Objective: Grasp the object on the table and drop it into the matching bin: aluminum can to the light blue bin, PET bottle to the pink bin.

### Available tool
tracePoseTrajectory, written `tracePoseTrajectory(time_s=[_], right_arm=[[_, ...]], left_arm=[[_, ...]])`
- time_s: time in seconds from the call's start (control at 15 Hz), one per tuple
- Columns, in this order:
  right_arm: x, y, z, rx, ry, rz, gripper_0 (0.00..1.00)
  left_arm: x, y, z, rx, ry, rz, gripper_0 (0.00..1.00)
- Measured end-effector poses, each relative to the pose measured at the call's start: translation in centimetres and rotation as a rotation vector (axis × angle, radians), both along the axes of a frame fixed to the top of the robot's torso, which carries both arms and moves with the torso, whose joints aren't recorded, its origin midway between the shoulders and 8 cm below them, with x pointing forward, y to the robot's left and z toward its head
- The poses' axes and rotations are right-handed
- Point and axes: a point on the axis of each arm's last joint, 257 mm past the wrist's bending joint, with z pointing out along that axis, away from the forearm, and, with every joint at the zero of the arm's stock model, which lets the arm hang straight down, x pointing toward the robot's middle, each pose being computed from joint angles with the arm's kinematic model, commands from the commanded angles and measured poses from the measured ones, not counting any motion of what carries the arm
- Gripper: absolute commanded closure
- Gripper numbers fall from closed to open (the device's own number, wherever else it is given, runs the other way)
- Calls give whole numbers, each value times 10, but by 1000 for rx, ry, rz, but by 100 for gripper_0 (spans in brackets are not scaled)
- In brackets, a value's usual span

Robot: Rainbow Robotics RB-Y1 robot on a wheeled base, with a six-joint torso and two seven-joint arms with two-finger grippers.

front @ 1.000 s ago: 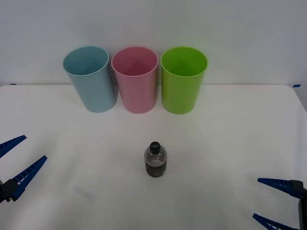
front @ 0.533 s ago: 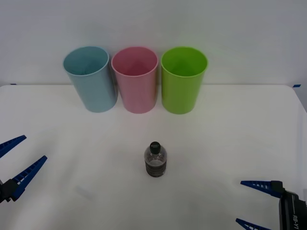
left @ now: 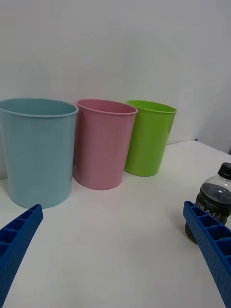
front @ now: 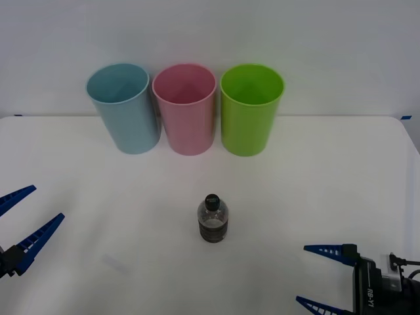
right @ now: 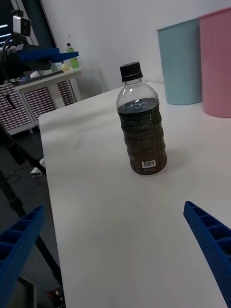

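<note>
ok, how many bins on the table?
3, in a row at the table's far edge: light blue bin on the left, pink bin in the middle, lime green bin on the right. None look hidden.

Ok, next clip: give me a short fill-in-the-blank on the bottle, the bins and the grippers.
1. The bottle stands upright on the table, its cap coloured ____.
2. The pink bin stands between the light blue bin and the ____ bin.
3. The right gripper, low at the table's near right, has its fingers ____.
4. The left gripper waits at the table's ____ edge.

Missing words: black; green; open; left
</note>
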Motion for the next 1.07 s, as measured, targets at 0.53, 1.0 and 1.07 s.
tracePoseTrajectory(time_s=[0.53, 1.0, 1.07], right_arm=[[29, 46, -10, 36, 3, -57, 0], [50, 95, -8, 39, -73, -59, 0], [53, 101, -9, 29, -100, -60, 0]], left_arm=[[0, 0, 0, 0, 0, 0, 0], [0, 0, 0, 0, 0, 0, 0], [0, 0, 0, 0, 0, 0, 0]])
